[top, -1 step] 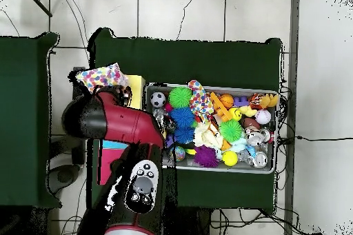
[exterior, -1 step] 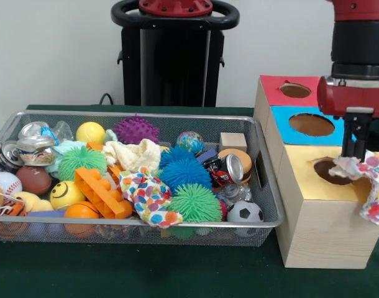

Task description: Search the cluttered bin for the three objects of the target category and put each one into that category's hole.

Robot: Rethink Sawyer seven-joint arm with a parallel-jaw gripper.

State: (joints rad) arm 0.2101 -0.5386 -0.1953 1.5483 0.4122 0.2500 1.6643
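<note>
At right of the front view, the pincer (exterior, -1 step: 356, 149), clamped on a dotted cloth (exterior, -1 step: 371, 183), hangs over the yellow hole (exterior, -1 step: 329, 170); two cloths (exterior, -1 step: 149, 195) seemingly remain in the bin (exterior, -1 step: 267, 198).

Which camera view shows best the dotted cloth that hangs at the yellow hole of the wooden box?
The front view. There the dotted cloth shows clearly, draped over the yellow hole and down the box's side, under the gripper. In the overhead view the cloth shows only as a patch beside the arm, which hides the hole.
</note>
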